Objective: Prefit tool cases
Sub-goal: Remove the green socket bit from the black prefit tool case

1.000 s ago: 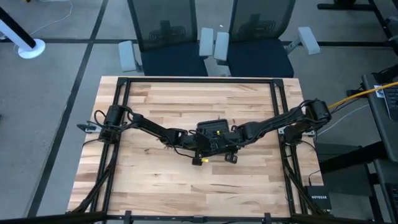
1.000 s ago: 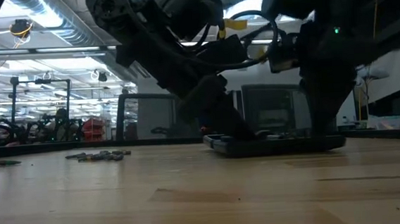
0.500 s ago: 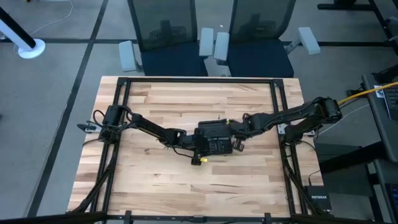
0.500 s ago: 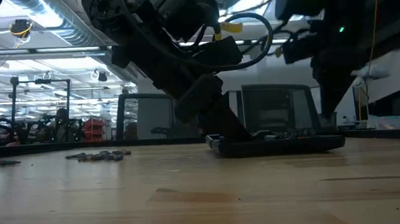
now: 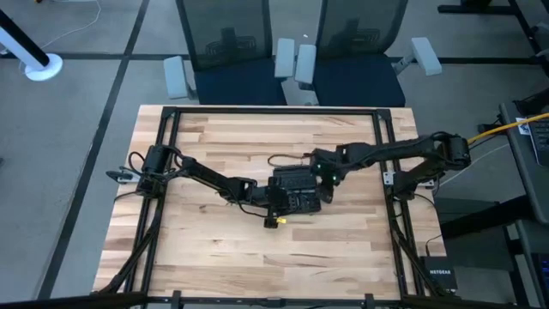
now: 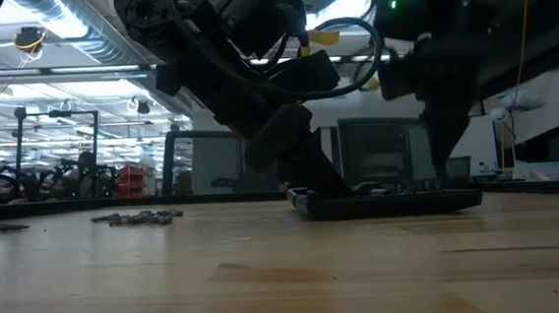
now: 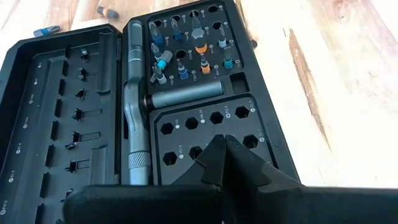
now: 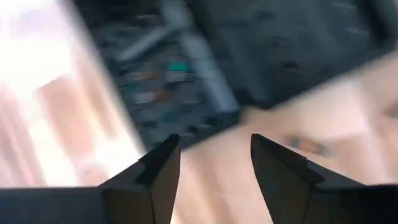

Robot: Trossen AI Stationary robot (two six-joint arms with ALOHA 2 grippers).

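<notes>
Tool case (image 7: 124, 106) open on table, left gripper (image 7: 225, 152) closed, right gripper (image 8: 214, 158) spread

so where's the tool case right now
In the high view the tool case lies open near the table's middle, with the left gripper at its left edge and the right gripper above its right.

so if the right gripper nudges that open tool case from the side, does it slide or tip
Probably slides: the tool case lies open and flat on the table, too low to tip. It looks rigid plastic. The left gripper, shut and pressing a hex slot, likely pins it.
</notes>
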